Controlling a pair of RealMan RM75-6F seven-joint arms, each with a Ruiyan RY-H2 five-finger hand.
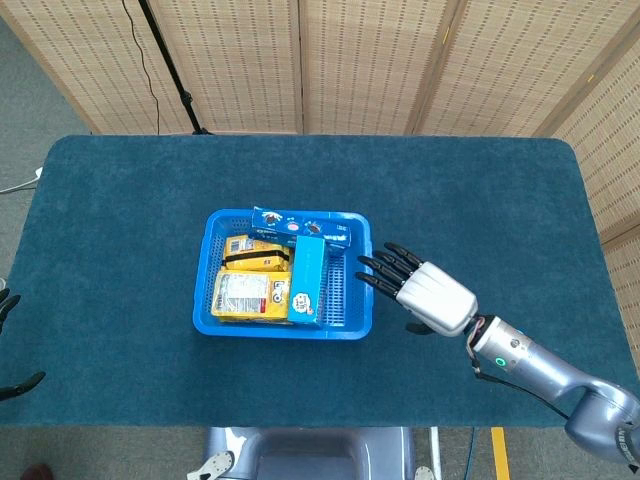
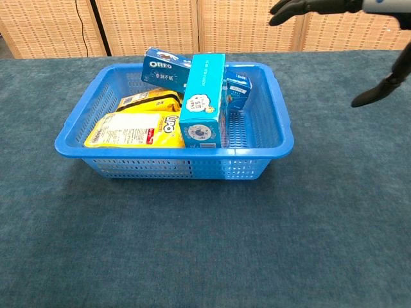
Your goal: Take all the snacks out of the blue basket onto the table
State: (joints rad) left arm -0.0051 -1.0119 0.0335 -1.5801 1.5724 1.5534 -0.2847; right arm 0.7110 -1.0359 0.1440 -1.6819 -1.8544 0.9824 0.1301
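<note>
Head view: basket (image 1: pixel 361 262) at table (image 1: pixel 120 230) centre, all snacks inside: Oreo box (image 1: pixel 300 227) far, tall box (image 1: pixel 308 279), yellow packs (image 1: pixel 250 293). Nothing out yet. Right hand (image 1: pixel 418 288) spread, empty, just right of basket. Left hand (image 1: pixel 8 340) cut off at edge; state unclear.

Chest view: right fingers (image 2: pixel 302 6) only partly in frame, top right. Oreo box partly hidden behind tall box.

Even, bright indoor light from above — both views are sharp, with colours clear and no glare on the table (image 1: pixel 120 250). Shadows are soft and faint; a dim one lies under the basket (image 2: pixel 270 138) rim. The right hand (image 1: pixel 425 295) shows crisp in the head view — no motion blur.
</note>
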